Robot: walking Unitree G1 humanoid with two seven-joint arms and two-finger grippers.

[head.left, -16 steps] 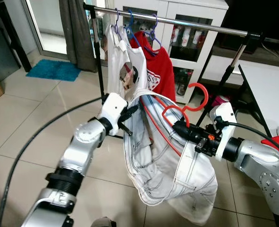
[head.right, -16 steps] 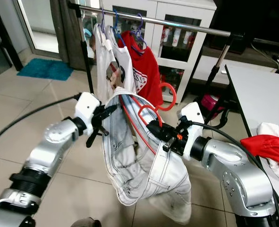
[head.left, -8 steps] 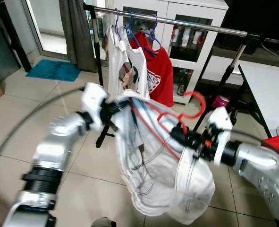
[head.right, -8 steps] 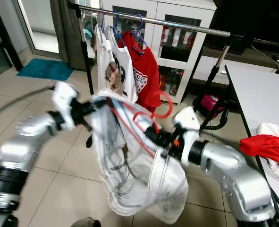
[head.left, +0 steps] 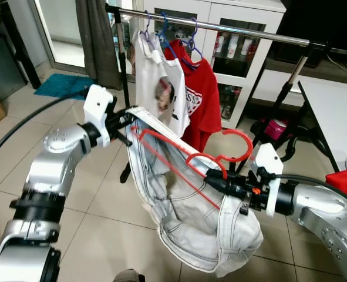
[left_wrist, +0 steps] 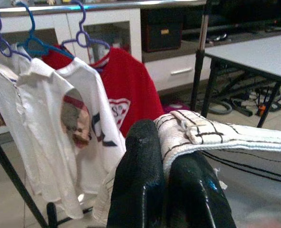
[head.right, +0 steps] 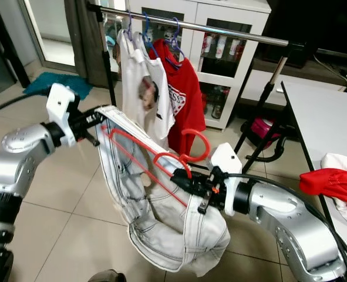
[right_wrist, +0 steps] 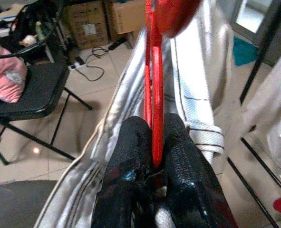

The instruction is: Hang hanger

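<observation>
A red hanger (head.left: 221, 158) lies tilted inside the waistband of a pair of white jeans (head.left: 185, 211) held up between my two arms. My left gripper (head.left: 124, 117) is shut on one end of the waistband (left_wrist: 216, 133), its black fingers (left_wrist: 140, 175) pinching the cloth. My right gripper (head.right: 182, 178) is shut on the hanger's red bar (right_wrist: 152, 104) at the other end. The hanger's hook points up, well below and in front of the metal clothes rail (head.left: 243, 30).
On the rail hang two white shirts (head.left: 158, 88) and a red shirt (head.left: 199, 97) on blue and purple hangers. A white cabinet (head.left: 238, 17) stands behind. A white table (head.left: 337, 111) with a red cloth (head.right: 332, 181) is at the right. Tiled floor lies below.
My left arm has swung left, pulling the waistband taut and wide. The right gripper and hanger have dropped a little, and the jeans now hang stretched between both grippers.
</observation>
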